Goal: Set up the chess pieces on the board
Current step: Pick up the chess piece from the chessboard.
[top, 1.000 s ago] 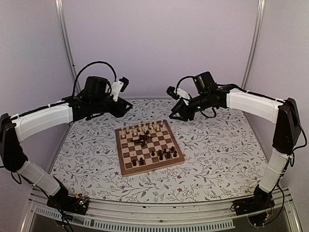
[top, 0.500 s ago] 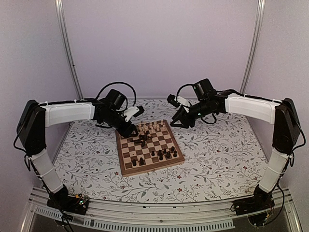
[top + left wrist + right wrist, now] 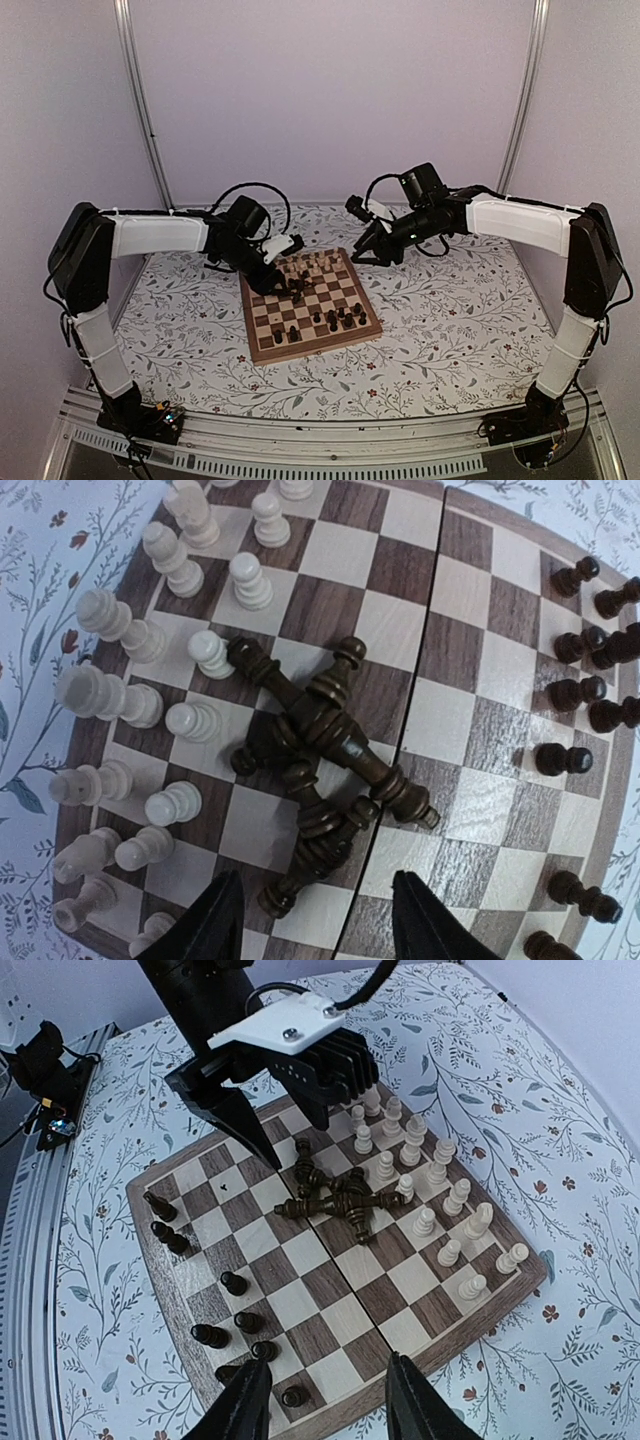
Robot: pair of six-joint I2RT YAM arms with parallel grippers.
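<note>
Heap of toppled dark-brown turned wooden chess pieces (image 3: 330,730) clutters the centre squares, so your left hand (image 3: 318,885) hovers open above it; right hand (image 3: 330,1362) open too, held clear.

Floral table cover (image 3: 450,300), lilac walls (image 3: 330,90), two metal poles (image 3: 143,110), aluminium front rail (image 3: 330,433)
</note>
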